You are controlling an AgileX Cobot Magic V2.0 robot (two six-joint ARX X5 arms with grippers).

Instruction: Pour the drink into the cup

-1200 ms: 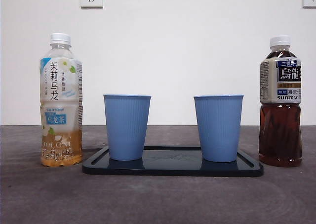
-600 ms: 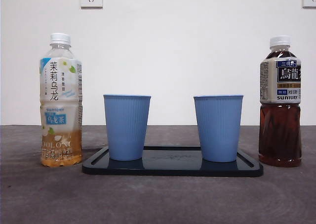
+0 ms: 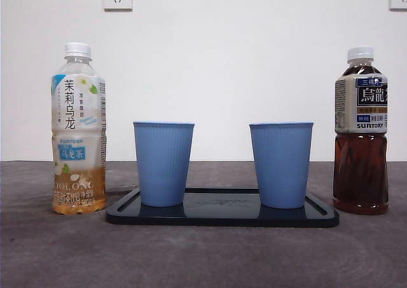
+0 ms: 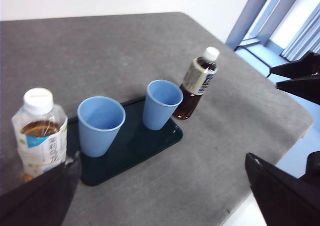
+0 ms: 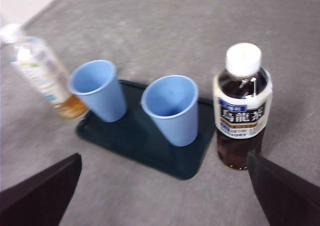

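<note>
Two capped bottles flank the tray (image 3: 222, 215) in the front view, the pale jasmine oolong bottle (image 3: 78, 129) and the dark oolong bottle (image 3: 361, 132), with two blue cups (image 3: 163, 163) (image 3: 281, 164) upright on it and no arm in sight; both caps are on, so any tilt now would pour nothing, and a clumsy grab could topple a light cup. In the left wrist view the left end effector (image 4: 160, 191) hangs with jaws spread wide, well above the worktop (image 4: 125, 46), the pale bottle nearest it. The right wrist view, somewhat blurred, shows the right end effector (image 5: 165, 196) likewise open, probably nearest the dark bottle, touching nothing.
</note>
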